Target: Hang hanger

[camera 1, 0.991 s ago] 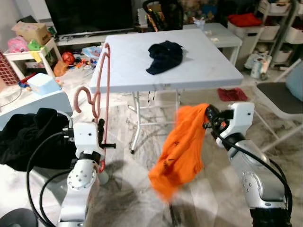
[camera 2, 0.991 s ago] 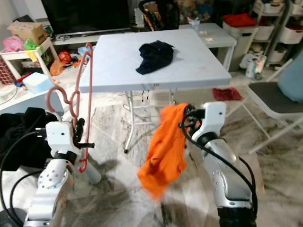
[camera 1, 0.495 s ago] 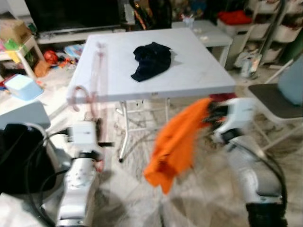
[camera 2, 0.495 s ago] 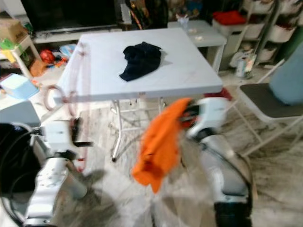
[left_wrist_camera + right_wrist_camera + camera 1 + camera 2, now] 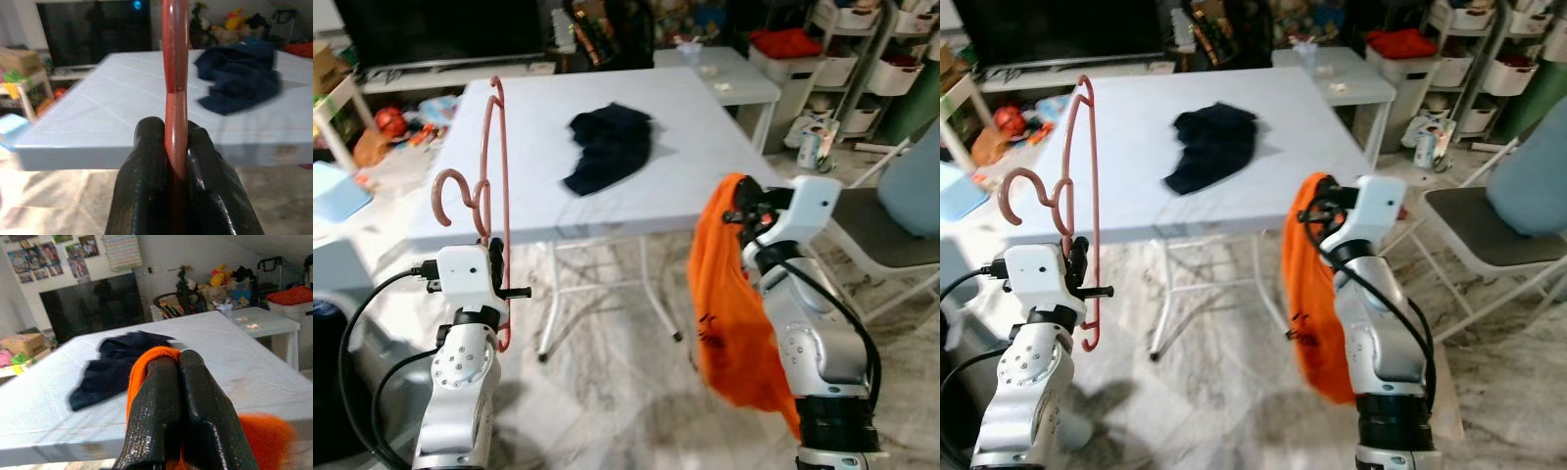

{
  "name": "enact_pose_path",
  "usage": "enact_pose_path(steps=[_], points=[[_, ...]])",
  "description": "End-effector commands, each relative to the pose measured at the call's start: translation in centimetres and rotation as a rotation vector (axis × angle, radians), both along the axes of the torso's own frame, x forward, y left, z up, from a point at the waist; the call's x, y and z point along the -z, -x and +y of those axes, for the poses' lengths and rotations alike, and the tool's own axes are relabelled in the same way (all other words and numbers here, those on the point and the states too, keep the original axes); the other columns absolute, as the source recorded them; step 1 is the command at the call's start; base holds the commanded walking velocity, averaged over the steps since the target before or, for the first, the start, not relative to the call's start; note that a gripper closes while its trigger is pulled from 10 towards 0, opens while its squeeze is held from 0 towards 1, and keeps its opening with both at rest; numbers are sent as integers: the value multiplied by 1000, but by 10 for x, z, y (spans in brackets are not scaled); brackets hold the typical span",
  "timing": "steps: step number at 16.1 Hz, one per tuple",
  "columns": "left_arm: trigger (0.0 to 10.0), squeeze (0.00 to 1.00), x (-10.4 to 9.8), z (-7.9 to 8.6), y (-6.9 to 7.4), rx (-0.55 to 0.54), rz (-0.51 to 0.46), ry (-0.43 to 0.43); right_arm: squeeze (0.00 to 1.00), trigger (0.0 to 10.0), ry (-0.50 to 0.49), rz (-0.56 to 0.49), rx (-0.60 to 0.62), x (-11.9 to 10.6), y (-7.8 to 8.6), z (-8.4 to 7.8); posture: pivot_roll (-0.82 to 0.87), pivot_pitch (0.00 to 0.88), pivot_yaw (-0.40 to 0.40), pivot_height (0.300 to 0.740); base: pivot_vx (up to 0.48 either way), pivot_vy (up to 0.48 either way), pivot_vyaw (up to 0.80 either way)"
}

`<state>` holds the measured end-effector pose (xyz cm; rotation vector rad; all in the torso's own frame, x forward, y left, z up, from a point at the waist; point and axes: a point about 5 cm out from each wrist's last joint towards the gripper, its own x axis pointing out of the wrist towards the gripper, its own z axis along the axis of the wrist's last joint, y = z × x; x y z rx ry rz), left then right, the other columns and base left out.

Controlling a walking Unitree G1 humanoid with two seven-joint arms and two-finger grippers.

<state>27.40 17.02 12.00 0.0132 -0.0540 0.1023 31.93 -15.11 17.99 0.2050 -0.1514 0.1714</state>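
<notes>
Smooth plastic hanger (image 5: 495, 196), orange cloth (image 5: 736, 294)

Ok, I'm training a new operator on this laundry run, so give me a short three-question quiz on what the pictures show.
1. True or false: the left claw is shut on the pink hanger.
2. What does the right claw hold? A) a black garment B) an orange garment C) nothing
3. Fill in: the dark garment lies on the white ____.

Key: 1 true. 2 B, the orange garment hangs down from the claw. 3 table.
</notes>
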Motion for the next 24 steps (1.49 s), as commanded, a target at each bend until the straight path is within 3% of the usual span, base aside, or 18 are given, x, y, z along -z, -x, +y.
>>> enact_pose_path(steps=[1, 8, 21, 24], points=[[10000, 0, -7, 3, -1, -5, -24, -15, 0, 10000, 7, -33, -19, -8, -1, 5, -35, 0, -5, 740, 435, 0, 0], [10000, 0, -7, 3, -3, -10, -21, -11, 0, 10000, 1, -38, -31, -9, -3, 4, -38, 0, -7, 740, 432, 0, 504], [10000, 0, -8, -1, -7, 9, -14, -11, 0, 10000, 1, -48, -27, -11, -7, 5, -33, 0, -12, 740, 426, 0, 0], [10000, 0, -6, -2, -7, 9, -2, -2, 0, 10000, 4, -45, -32, -10, -7, 6, -33, 0, -13, 740, 102, 0, 0]])
